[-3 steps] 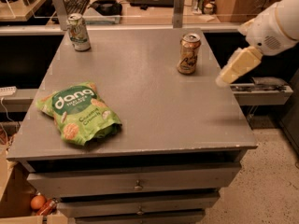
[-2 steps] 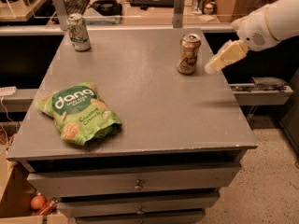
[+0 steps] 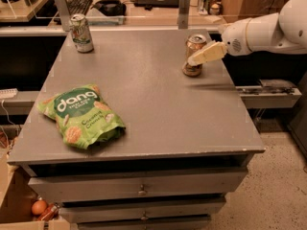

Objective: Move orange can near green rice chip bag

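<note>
The grey desk (image 3: pixel 158 114) fills most of the view, with drawers (image 3: pixel 141 188) below its front edge. The white arm (image 3: pixel 268 30) reaches in from the right at the height of the can tops. That suits a side-on grasp, not one from above.

The bag (image 3: pixel 81 116) lies flat near the front left corner. It is a bright green, crumpled pouch with white lettering and pictures of round chips. There is bare desk to its right, which looks like a good place to set something down.

The cream-coloured hand (image 3: pixel 204 55) is at the back right of the desk and crosses the upper part of the orange can (image 3: pixel 193 70). It is spread wide, but I cannot tell whether it grips the can at all.

The orange can stands upright near the back right edge, well apart from the bag. It is slim and tan-orange, with a silver top. I judge the move well under way. A white can (image 3: pixel 80 32) stands at the back left, out of the way.
</note>
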{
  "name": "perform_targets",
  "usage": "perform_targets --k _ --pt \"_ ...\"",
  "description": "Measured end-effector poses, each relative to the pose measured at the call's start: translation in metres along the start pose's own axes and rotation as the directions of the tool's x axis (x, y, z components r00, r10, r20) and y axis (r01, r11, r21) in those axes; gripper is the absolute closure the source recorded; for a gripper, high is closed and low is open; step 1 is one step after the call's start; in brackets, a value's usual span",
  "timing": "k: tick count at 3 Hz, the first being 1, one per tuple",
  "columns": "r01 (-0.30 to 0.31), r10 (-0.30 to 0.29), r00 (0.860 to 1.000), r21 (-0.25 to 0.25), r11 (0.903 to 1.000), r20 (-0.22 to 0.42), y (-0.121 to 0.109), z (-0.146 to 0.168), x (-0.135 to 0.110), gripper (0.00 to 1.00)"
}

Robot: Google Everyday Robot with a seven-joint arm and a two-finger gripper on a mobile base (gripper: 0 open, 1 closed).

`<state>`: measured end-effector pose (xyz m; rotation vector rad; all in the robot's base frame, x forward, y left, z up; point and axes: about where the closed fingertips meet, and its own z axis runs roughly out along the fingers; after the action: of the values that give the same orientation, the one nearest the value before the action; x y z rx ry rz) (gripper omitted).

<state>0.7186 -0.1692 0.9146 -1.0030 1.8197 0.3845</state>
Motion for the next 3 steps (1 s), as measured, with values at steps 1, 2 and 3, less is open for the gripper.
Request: perform_targets --k 1,2,3 --pt "-0.051 0.053 0.997 -0.033 0.9981 0.047 -0.001 0.026 0.005 0.26" --pt "-0.068 0.072 0.996 -0.058 0.996 0.057 0.002 0.033 0.007 0.48" --pt "-0.036 0.047 0.995 -0.126 0.9914 0.085 0.019 0.033 -0.012 0.72"
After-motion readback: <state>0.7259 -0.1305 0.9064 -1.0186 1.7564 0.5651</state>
